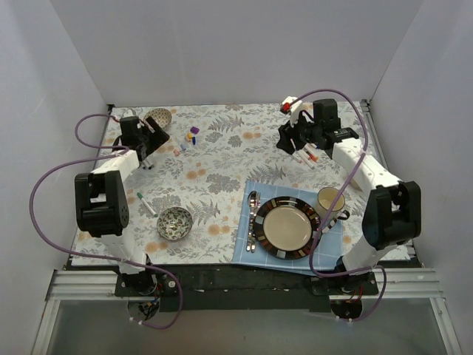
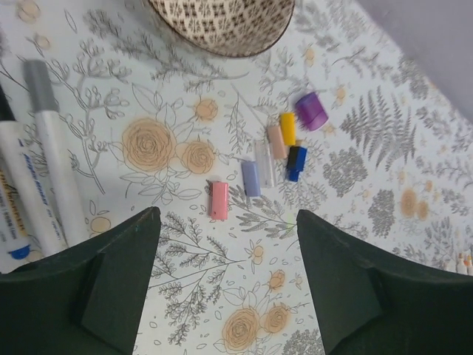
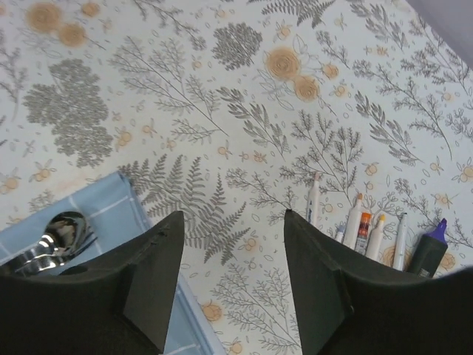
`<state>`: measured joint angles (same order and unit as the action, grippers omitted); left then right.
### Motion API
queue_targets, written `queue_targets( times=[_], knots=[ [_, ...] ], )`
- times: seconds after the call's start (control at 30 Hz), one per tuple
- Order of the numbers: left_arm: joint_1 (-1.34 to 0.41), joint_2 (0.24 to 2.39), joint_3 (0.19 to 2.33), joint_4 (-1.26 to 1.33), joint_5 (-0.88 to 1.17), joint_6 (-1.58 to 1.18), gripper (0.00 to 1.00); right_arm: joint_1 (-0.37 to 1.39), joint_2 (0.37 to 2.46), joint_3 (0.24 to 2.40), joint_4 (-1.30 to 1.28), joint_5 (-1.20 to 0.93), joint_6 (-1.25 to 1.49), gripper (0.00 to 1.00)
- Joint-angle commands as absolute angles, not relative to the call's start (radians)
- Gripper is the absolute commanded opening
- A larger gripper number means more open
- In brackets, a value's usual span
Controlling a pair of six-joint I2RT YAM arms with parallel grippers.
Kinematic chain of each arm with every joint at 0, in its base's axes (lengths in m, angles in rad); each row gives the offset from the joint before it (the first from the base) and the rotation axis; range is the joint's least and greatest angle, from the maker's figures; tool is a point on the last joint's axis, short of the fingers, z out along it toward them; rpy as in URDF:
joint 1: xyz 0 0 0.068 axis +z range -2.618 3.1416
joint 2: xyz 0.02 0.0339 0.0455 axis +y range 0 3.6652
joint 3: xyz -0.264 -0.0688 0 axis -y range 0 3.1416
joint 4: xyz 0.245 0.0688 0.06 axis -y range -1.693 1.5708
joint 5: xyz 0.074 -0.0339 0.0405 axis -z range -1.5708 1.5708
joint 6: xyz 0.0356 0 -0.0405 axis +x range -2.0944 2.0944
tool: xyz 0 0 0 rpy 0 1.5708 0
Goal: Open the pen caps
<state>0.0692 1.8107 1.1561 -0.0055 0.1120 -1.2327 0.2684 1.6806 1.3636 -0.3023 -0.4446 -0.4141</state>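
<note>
Several loose pen caps lie in a cluster on the floral cloth: pink (image 2: 219,200), lavender (image 2: 251,177), yellow (image 2: 287,128), purple (image 2: 312,111) and blue (image 2: 295,163); in the top view they show as a small group (image 1: 189,137). My left gripper (image 2: 225,216) (image 1: 150,151) is open and empty just short of the pink cap. Two white-barrelled pens (image 2: 55,185) lie at its left. My right gripper (image 3: 234,214) (image 1: 290,142) is open and empty. Several uncapped white pens (image 3: 355,220) and a dark purple marker (image 3: 431,248) lie to its right (image 1: 306,156).
A woven bowl (image 2: 222,26) (image 1: 157,117) stands behind the caps. A green-ended pen (image 1: 145,203) lies by a patterned bowl (image 1: 175,222). A blue placemat (image 1: 251,251) bears a plate (image 1: 287,226), a mug (image 1: 330,200), and a spoon and fork (image 1: 253,218) (image 3: 63,229).
</note>
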Motion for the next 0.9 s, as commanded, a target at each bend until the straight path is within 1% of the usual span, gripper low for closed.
queue_targets(
  times=[0.0,0.03,0.07,0.1,0.13,0.17,0.23,0.27,0.33,0.4,0.5,0.53,0.57,0.63,0.67,0.73,0.77,0.87],
  knots=[
    [0.116,1.691,1.106,0.054,0.052,-1.180,0.76,0.267,1.534,1.260,-0.075,-0.572,-0.362,0.74],
    [0.126,1.680,1.094,0.054,0.048,-1.183,0.76,0.267,1.519,1.232,-0.013,-0.586,-0.350,0.86],
    [0.135,1.674,1.094,0.032,0.048,-1.187,0.77,0.262,1.510,1.204,-0.011,-0.607,-0.341,0.98],
    [0.152,1.664,1.094,0.012,0.045,-1.193,0.77,0.253,1.519,1.204,0.017,-0.645,-0.316,0.98],
    [0.156,1.654,1.083,0.005,0.037,-1.201,0.78,0.244,1.534,1.219,0.003,-0.729,-0.298,0.98],
    [0.161,1.616,1.074,-0.064,0.029,-1.222,0.78,0.227,1.589,1.280,-0.079,-0.795,-0.293,0.98],
    [0.167,1.563,1.048,-0.119,0.015,-1.245,0.79,0.218,1.646,1.351,-0.202,-0.911,-0.317,0.98],
    [0.166,1.508,1.019,-0.185,0.012,-1.293,0.83,0.219,1.675,1.373,-0.237,-0.919,-0.319,0.98],
    [0.166,1.445,0.979,-0.260,-0.018,-1.340,0.89,0.219,1.674,1.359,-0.213,-0.914,-0.295,0.96],
    [0.166,1.364,0.921,-0.378,-0.050,-1.415,0.90,0.221,1.660,1.338,-0.175,-0.911,-0.278,0.95],
    [0.166,1.295,0.865,-0.526,-0.141,-1.503,0.85,0.221,1.655,1.341,-0.175,-0.922,-0.259,0.93],
    [0.166,1.284,0.856,-0.566,-0.205,-1.512,0.83,0.222,1.651,1.339,-0.175,-0.926,-0.253,0.92],
    [0.166,1.276,0.851,-0.581,-0.231,-1.520,0.78,0.224,1.649,1.338,-0.175,-0.927,-0.252,0.92],
    [0.166,1.278,0.842,-0.581,-0.242,-1.525,0.71,0.224,1.646,1.335,-0.172,-0.933,-0.244,0.91],
    [0.166,1.285,0.841,-0.578,-0.232,-1.526,0.60,0.224,1.644,1.333,-0.170,-0.933,-0.242,0.91],
    [0.166,1.330,0.838,-0.571,-0.190,-1.523,0.50,0.224,1.640,1.327,-0.163,-0.940,-0.233,0.91],
    [0.166,1.351,0.839,-0.572,-0.181,-1.519,0.40,0.224,1.638,1.325,-0.158,-0.945,-0.223,0.91],
    [0.166,1.416,0.850,-0.594,-0.195,-1.505,0.38,0.224,1.638,1.318,-0.150,-0.953,-0.212,0.91]
  ],
)
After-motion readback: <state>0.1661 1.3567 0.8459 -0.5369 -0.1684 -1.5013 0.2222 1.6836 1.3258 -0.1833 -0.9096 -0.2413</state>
